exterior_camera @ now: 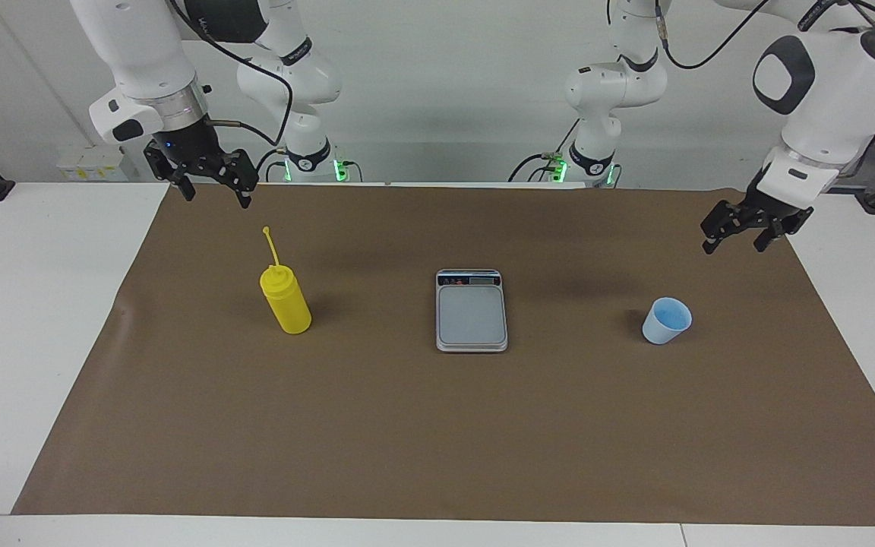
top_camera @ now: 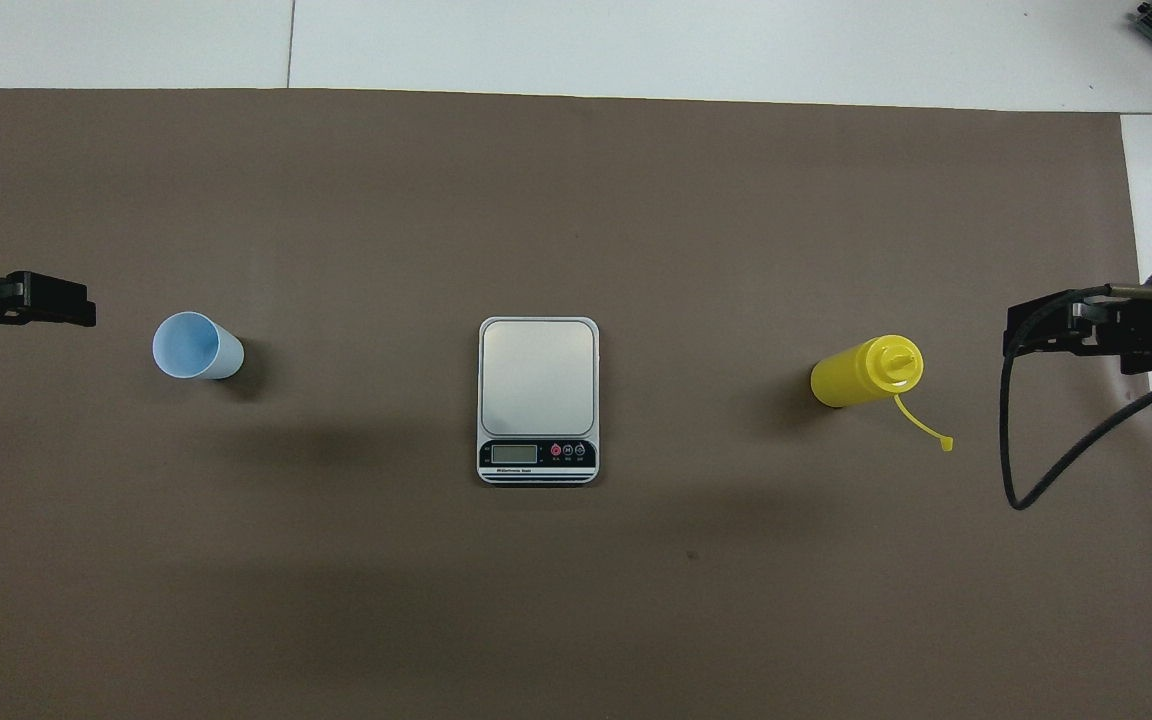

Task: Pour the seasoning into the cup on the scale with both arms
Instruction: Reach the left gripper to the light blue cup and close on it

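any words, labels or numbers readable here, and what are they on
No text can be read in full.
scale: a line of small white print under its display in the overhead view, too small to read.
scale buttons: tiny marks under the three round buttons, too small to read.
scale display: no digits can be made out.
seasoning bottle: no label visible.
cup: no print visible.
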### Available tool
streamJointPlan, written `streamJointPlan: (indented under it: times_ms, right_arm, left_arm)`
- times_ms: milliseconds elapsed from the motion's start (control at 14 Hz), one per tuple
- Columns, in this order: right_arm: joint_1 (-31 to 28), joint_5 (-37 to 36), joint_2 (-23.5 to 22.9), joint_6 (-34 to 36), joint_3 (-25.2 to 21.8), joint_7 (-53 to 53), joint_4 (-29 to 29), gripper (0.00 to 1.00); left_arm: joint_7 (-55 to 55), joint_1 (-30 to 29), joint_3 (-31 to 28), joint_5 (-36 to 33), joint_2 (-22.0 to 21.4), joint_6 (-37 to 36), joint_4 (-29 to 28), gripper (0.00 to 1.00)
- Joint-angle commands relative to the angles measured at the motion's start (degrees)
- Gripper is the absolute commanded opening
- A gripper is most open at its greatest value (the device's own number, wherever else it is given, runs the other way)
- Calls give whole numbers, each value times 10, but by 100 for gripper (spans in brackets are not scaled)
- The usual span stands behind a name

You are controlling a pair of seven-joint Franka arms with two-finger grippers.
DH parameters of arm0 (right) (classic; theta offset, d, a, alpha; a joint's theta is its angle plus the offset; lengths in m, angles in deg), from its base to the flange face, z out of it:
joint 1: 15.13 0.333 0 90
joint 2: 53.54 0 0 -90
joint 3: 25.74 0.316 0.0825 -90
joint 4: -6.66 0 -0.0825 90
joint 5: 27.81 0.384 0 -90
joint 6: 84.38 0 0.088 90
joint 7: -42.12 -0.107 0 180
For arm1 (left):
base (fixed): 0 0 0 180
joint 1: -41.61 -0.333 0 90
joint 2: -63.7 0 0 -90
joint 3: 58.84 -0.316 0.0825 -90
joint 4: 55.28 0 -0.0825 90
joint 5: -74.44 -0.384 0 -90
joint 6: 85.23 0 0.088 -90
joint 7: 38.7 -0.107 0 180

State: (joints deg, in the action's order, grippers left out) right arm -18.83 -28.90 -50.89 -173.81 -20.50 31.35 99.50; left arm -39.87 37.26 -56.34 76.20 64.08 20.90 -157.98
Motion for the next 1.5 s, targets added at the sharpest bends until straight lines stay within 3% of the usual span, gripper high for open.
streamJointPlan:
  times_ms: [0, 286, 643, 1429]
  right_arm:
    - [-3, 10, 3, 9, 0, 7, -2, 100]
    - [-3, 9, 3, 9, 0, 7, -1, 100]
    - [-4, 9, 3, 9, 0, 7, 2, 100]
    - [-4, 9, 6, 9, 0, 7, 6, 100]
  left_arm:
    - [-1, -10, 4, 8, 36, 44, -12, 100]
    - [-1, -27, 5, 8, 53, 135, -71, 100]
    - [42, -19, 5, 26, 99, 167, -80, 100]
    - [74, -12, 5, 26, 113, 262, -161, 100]
